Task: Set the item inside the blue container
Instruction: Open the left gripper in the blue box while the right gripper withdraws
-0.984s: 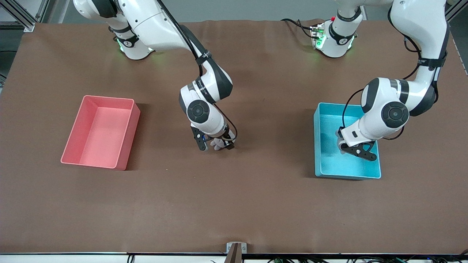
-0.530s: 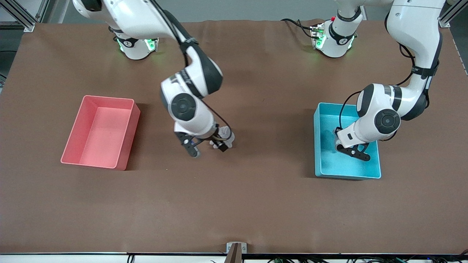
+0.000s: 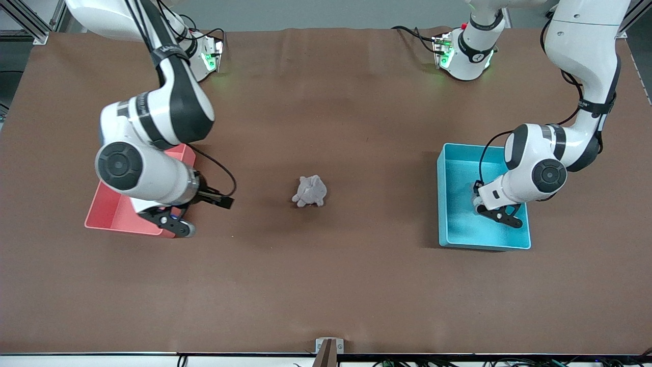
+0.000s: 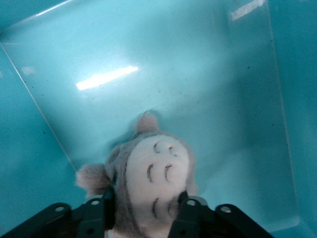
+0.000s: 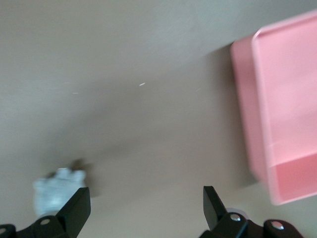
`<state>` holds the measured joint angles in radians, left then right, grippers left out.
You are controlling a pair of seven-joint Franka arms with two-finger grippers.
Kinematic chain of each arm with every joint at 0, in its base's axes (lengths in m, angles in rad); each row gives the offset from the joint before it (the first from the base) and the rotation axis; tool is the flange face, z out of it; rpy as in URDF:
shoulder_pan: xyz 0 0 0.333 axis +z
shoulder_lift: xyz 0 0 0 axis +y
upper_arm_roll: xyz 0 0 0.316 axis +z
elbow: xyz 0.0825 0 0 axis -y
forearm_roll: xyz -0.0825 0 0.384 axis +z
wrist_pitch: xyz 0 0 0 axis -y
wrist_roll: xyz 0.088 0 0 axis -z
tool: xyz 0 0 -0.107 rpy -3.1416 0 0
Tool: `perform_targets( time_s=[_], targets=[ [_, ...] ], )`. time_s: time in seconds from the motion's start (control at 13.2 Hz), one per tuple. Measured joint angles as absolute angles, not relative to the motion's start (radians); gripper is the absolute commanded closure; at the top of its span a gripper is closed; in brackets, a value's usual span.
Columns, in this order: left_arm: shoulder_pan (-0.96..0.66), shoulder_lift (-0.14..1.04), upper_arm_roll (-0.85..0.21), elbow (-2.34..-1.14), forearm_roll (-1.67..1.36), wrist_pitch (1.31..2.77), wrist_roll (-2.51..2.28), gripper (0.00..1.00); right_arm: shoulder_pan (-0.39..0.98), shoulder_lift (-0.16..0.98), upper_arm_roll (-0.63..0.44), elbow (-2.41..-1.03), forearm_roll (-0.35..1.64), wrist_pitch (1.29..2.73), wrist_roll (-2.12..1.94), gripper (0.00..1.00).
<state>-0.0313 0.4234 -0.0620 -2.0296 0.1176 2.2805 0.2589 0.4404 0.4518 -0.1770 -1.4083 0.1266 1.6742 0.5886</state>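
The blue container (image 3: 461, 232) stands toward the left arm's end of the table. My left gripper (image 3: 488, 208) is down inside it, opening around a grey-and-white plush toy (image 4: 153, 171). Its fingers (image 4: 190, 213) touch the toy's two sides, and the toy hangs low over the container's floor (image 4: 198, 89). A second grey plush toy (image 3: 309, 191) lies on the brown table, midway between the two bins, and also shows in the right wrist view (image 5: 57, 194). My right gripper (image 3: 201, 214) hovers open and holds nothing, beside the pink bin's corner (image 5: 146, 206).
A pink bin (image 3: 119, 216) stands toward the right arm's end of the table, partly covered by the right arm; its wall (image 5: 247, 124) is close to the right gripper. Brown table cloth surrounds the bins. A small bracket (image 3: 329, 346) sits at the table's front edge.
The right arm has swung away from the plush toy in the table's middle to the pink bin, leaving the toy lying there. The left gripper stays low in the blue container.
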Motion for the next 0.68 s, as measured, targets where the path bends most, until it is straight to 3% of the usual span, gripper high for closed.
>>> perform_targets(
  time_s=[0.38,0.68],
  targets=[
    [-0.032,0.342,-0.134,-2.01,0.118,2.139,0.204,0.0,0.234,0.357,-0.182,-1.499,0.088,1.647,0.184,0.0],
    [-0.036,0.237,-0.287,-1.934,0.117,1.911,0.023,0.0,0.142,0.321,-0.18,-1.503,0.01,1.636,0.114,0.0]
  ],
)
